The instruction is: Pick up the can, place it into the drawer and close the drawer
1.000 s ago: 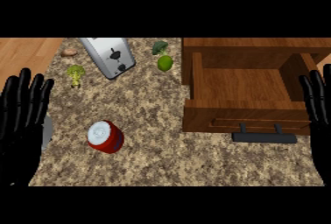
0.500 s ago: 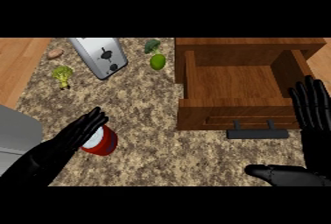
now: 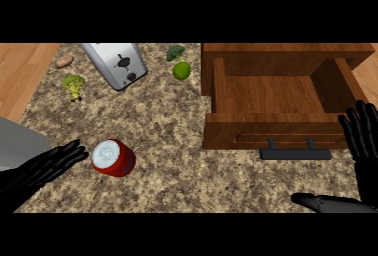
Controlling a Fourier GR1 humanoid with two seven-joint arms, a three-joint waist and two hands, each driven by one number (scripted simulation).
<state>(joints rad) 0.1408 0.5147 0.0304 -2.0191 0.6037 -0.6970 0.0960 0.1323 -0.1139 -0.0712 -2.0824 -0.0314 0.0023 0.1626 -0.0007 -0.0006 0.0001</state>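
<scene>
- The can (image 3: 113,158) is red with a white top. It stands upright on the speckled counter (image 3: 170,130), near the front and toward the left.
- The left hand (image 3: 46,167) comes in from the lower left. Its fingers are straight and spread apart, and they point at the can. The fingertips are just beside the can, but I cannot tell if they touch it. The hand holds nothing.
- The right hand (image 3: 363,135) shows at the right edge, fingers up and spread apart. It holds nothing too. Its thumb sticks out low down at the bottom right.
- The drawer (image 3: 277,97) is wooden and pulled open. It sits on the right side, well apart from the can. I can see its bare wood floor.
- A dark handle (image 3: 295,152) sticks out from the drawer's front.
- A silver toaster (image 3: 114,64) lies at the back of the counter.
- A piece of broccoli (image 3: 175,52) and a green lime (image 3: 181,71) sit between the toaster and the drawer.
- A small yellow-green vegetable (image 3: 73,86) sits left of the toaster.
- A little brown lump (image 3: 64,62) lies at the back left corner. I cannot tell what it is.
</scene>
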